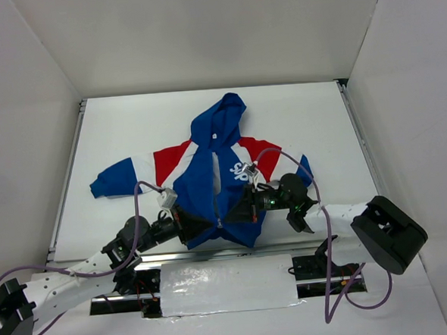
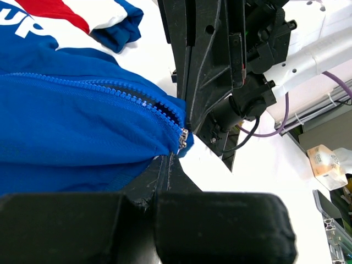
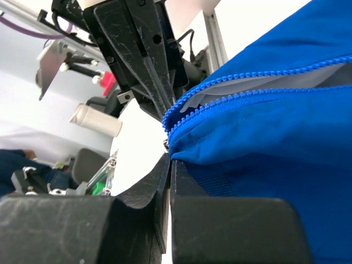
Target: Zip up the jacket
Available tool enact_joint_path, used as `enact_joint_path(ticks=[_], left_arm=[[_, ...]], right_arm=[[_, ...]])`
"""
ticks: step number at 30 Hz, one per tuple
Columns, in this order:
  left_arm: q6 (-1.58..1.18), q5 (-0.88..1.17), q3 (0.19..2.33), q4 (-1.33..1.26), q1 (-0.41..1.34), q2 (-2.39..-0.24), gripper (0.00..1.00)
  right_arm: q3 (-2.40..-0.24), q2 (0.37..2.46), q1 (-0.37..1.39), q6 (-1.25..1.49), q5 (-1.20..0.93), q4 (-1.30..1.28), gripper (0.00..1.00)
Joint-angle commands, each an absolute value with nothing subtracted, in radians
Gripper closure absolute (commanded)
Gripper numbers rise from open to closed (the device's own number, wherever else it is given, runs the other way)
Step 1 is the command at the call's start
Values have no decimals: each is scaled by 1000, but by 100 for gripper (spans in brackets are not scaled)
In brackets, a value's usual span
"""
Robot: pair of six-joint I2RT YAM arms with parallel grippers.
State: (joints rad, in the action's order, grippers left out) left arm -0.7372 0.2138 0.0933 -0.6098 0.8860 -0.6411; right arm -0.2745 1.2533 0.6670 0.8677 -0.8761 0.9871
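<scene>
Jacket (image 1: 209, 176) lies flat on the white table (image 1: 130, 128), hood away from the arms and hem nearest them. Left gripper (image 1: 204, 229) and right gripper (image 1: 240, 212) meet at the hem, one on each side of the front opening. Each is clamped narrow on blue hem fabric. The zipper (image 2: 126, 93) teeth stand apart above the hem. The small metal slider (image 2: 183, 138) sits at the bottom end, just beside both sets of fingertips.

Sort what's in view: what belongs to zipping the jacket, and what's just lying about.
For the job: jacket, its zipper, slider, left claw and right claw, both shut on its bottom edge.
Lying about: white padded strip at the near edge; pale box and white cylinder in the background.
</scene>
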Motion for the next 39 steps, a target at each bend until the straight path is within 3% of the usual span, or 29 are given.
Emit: enact_joint_path(ticks=[1,8,26,39], left_arm=[[-724,265,87,-563,897,-660,100],[-678,350,127,-591,897,-718,100],[-634,393,181,-595,897,-713,100],[-583,456,224,-560,897,-752,100]], right_arm=[[-298,1281,643,926,-919,1199,100],[-325,1336,644,953,-1008,1175,100],[-347,1256,655,755,-989,809,100],[-365,1253,675,706,-1071,773,100]])
